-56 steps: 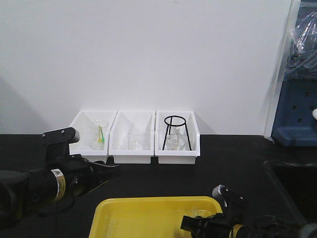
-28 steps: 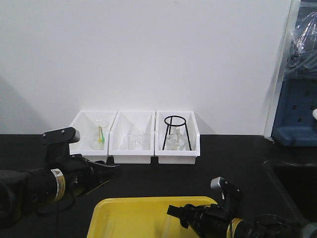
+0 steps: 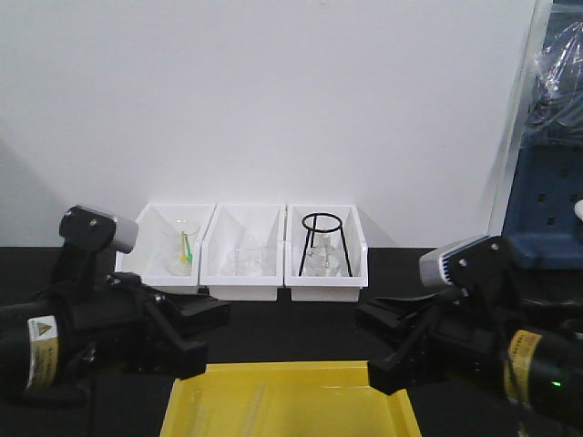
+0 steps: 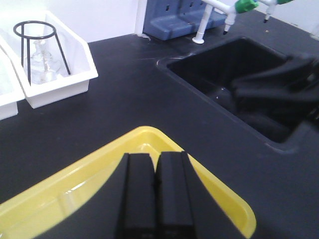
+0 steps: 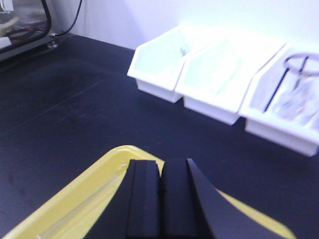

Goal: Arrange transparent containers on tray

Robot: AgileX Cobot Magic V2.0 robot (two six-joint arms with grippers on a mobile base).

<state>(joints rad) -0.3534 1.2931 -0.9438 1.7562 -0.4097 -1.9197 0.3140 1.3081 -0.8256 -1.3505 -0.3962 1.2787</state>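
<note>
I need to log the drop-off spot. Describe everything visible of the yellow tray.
The yellow tray is a shallow rectangular dish of glossy bright yellow plastic, with a raised rim and rounded corners. It lies flat on the black countertop, in front of three white bins. Faint clear tubes seem to lie on its floor, though they are hard to make out. The shut left hand and right hand hover over it; contact cannot be judged.

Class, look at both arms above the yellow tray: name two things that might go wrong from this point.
1. Both the left hand and right hand hover shut over the yellow tray; a careless drop might strike the thin glass tube lying in it.
2. The tray's corner lies toward the sink; a nudge might slide it that way.
</note>
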